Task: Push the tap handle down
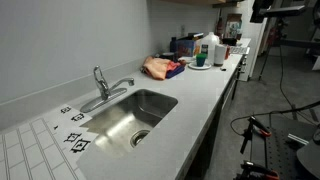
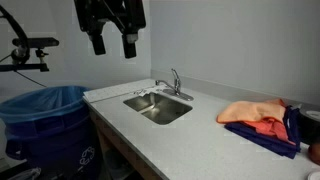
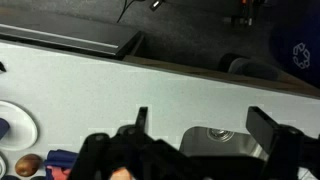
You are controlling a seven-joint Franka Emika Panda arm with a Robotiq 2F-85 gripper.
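Observation:
The silver tap (image 1: 100, 88) stands behind the steel sink (image 1: 135, 115) in both exterior views. Its curved spout (image 1: 97, 73) rises above the base. The tap handle (image 1: 122, 84) is a slim chrome lever that sticks up from the base; it also shows in an exterior view (image 2: 177, 82). My gripper (image 2: 112, 40) hangs open and empty high above the counter, well up and to the left of the tap (image 2: 175, 82). In the wrist view the open fingers (image 3: 205, 125) frame the sink and its drain (image 3: 215, 133) far below. The tap is out of the wrist view.
A blue-lined bin (image 2: 45, 120) stands at the counter's end. An orange cloth on a blue one (image 2: 255, 115) lies past the sink, with bottles and dishes (image 1: 205, 52) beyond. Printed tags (image 1: 75, 140) lie by the sink. A tripod (image 1: 255, 130) stands on the floor.

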